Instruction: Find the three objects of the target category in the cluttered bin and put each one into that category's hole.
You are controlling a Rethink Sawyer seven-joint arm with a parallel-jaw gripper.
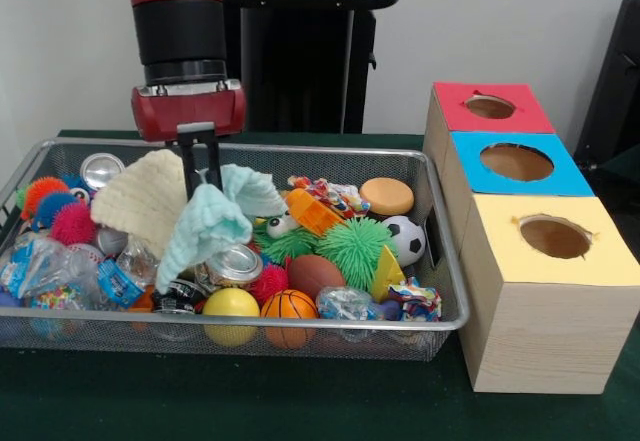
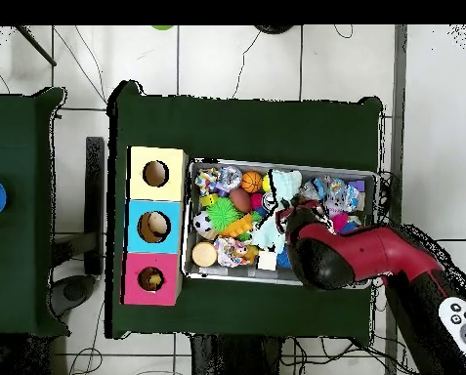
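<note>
Balls are the target category: small, round, light toys, likely smooth and prone to roll or squirt out of a pinch. Best grip, in my judgement, is across the widest part, straight down from above.

Candidates seen in front view, all lying in the cluttered bin (image 1: 445, 311):
- basketball-pattern orange ball (image 1: 289, 308) at the near wall, touching a plain yellow ball (image 1: 230, 304) beside it
- soccer ball (image 1: 406, 238) toward the boxes' end, just beside a green spiky pom ball (image 1: 355, 248) (not a target)
- brown football-shaped item (image 1: 315, 273) between them; not round, doubtful

Tiger-striped ball not found in either view; prob. buried.

Destination: the hole (image 1: 490, 107) in the red-topped box, farthest of the three from the front camera; blue hole (image 1: 517, 162) and yellow hole (image 1: 554, 237) nearer. Overhead view shows something pale inside the red box's hole (image 2: 151, 279); can't identify it.

Gripper (image 1: 200, 166): down in the bin's left-centre part, fingers close together, narrow gap, tips buried in the fold of a pale mint knitted cloth (image 1: 205, 226), next to a cream knitted cap (image 1: 148, 199). Appears pinched on the mint cloth, which is clutter, not a ball. No ball in contact. Overhead shows arm reaching in over the bin's end away from the boxes.

Risk: cloth drapes over cans (image 1: 235, 263) and may hide targets.
</note>
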